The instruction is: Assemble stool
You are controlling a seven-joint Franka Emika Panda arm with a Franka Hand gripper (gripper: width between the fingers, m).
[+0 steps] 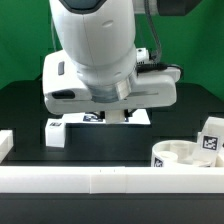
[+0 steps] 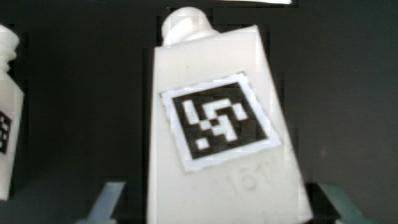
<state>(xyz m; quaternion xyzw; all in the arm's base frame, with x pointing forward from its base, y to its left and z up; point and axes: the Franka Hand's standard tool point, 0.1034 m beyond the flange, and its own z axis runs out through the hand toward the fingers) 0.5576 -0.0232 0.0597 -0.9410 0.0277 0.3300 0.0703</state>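
Pinching a leg in my gripper, I judge the job early: the seat sits apart, a second leg lies loose, and a third leg stands at the seat, fit unclear.

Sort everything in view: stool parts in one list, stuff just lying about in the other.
Stool parts: round white plastic seat disc; white blocky tagged leg in the claw; second tagged white leg; third tagged white leg.
Lying about: flat white marker board; long white rail wall.
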